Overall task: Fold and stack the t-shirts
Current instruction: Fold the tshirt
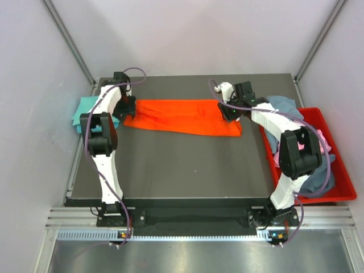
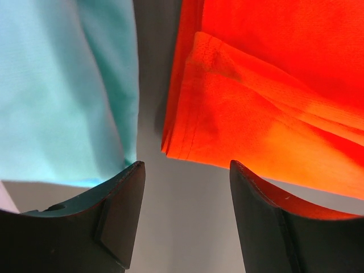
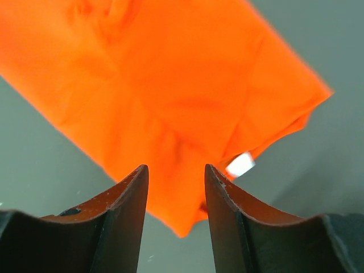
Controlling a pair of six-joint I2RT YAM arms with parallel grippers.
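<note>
Bin check first: red bin point(image 1: 343, 196) sits along right side of table point(image 1: 187, 165), nearest item, with grey-blue t-shirt point(image 1: 317, 183) and pink t-shirt point(image 1: 326, 142) heaped in it; more grey-blue cloth spills over its far end. Further back, orange t-shirt point(image 1: 182, 116) lies flat across far half of table as a long folded strip running left-right. Right pincer point(image 1: 229, 111) hovers over its right end, fingers partly open, nothing between them; the wrist view shows the shirt corner and white neck label point(image 3: 239, 164) just beyond the tips. Left pincer point(image 1: 126, 105) is at the strip's left end, open wider, gripping nothing; its wrist view shows bare table in the gap, orange hem off one tip. Teal t-shirt point(image 1: 85, 111) lies off the other tip, at far-left table edge, apart from the orange one by a narrow gap.
</note>
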